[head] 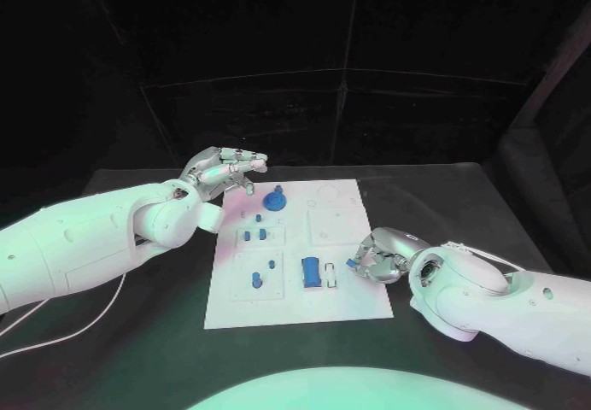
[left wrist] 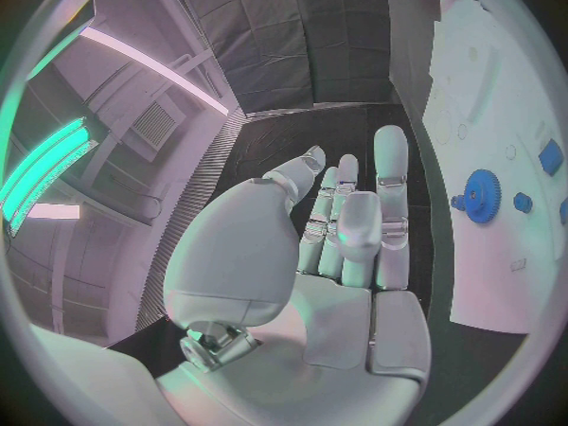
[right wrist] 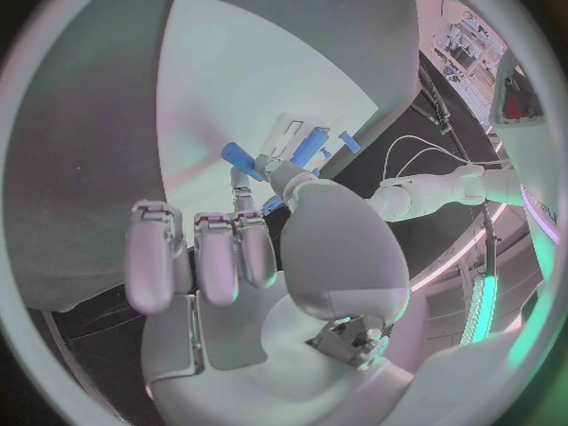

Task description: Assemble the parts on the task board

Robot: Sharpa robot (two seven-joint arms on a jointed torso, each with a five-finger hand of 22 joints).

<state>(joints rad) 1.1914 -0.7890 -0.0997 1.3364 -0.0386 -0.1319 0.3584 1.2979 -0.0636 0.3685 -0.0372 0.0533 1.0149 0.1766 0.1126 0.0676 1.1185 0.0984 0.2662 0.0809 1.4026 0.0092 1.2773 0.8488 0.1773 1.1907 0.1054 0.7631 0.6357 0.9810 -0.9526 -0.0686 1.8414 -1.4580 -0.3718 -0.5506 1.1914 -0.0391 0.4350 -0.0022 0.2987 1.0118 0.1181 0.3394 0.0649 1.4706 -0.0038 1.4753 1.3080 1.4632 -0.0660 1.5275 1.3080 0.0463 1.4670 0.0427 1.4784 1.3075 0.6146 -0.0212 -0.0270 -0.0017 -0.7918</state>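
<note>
Board [head: 295,303], white, lies mid-desk with blue parts on it; right hand [head: 379,256] at its right edge pinches a small blue peg [right wrist: 240,154], left hand [head: 225,168] hovers spread, holding nothing, at its far-left corner.

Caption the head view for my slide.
Right hand pinches a blue part at the task board edge; left hand hovers open.

The head view looks down from above onto the surface [head: 468,184], taking in the whole task board [head: 300,295] and both arms. The left wrist view sits close behind the left robot hand [left wrist: 344,227], with the task board [left wrist: 497,114] to one side. The right wrist view sits close behind the right robot hand [right wrist: 237,246], facing the task board [right wrist: 260,76]. All three share that board
</note>
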